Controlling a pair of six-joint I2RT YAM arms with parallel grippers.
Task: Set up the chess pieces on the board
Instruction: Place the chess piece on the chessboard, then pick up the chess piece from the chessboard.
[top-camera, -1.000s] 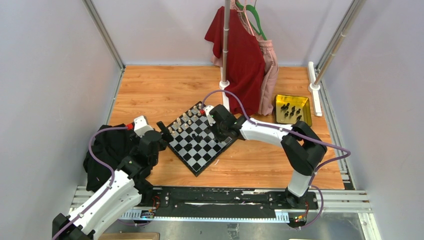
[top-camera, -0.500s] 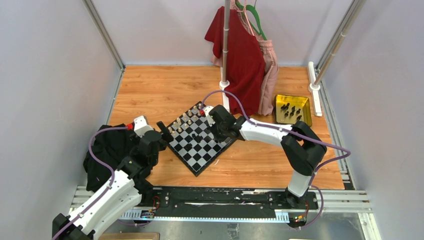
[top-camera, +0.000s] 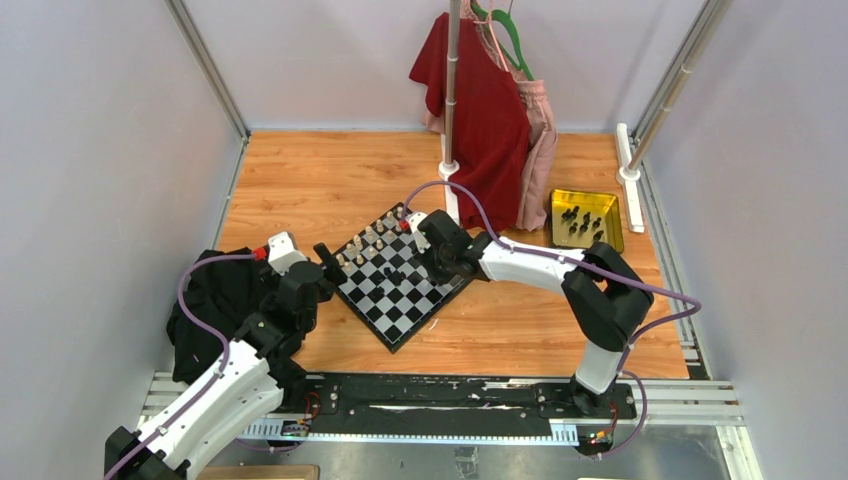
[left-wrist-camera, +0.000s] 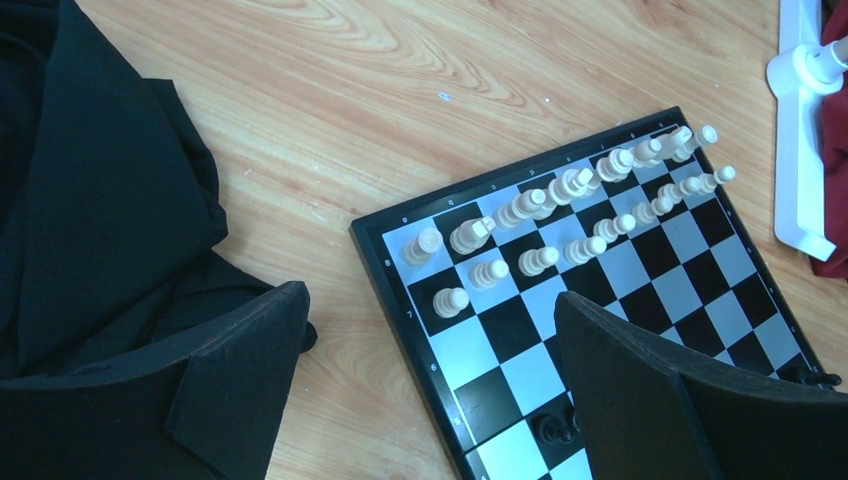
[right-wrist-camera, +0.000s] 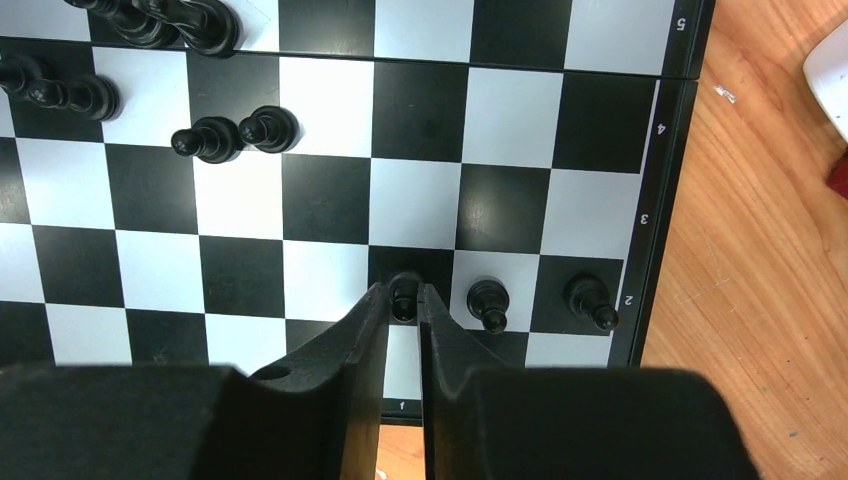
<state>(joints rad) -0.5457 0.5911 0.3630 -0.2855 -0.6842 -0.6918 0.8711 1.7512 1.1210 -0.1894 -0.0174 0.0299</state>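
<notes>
The right tool (right-wrist-camera: 403, 302) is narrowed onto a black pawn (right-wrist-camera: 404, 288), one finger on each side of it. The pawn is upright over a black square in the second row from the near-right edge of the board (right-wrist-camera: 652, 170); whether its base is down on the square cannot be told. What matters for the next move is that the fingers' opening line runs along that row. Two more pawns (right-wrist-camera: 489, 300) stand in the same row toward the board's right corner, the first just beside the outer finger. Letting go probably calls for a small opening and a straight lift, or that neighbour may be knocked. The loose black pieces (right-wrist-camera: 235, 135) lie farther in, toward mid-board. The left tool (left-wrist-camera: 430, 330) hangs wide open over the board's left corner, by the cream pieces (left-wrist-camera: 560, 200), so the right arm is the nearer one to the black rows.
</notes>
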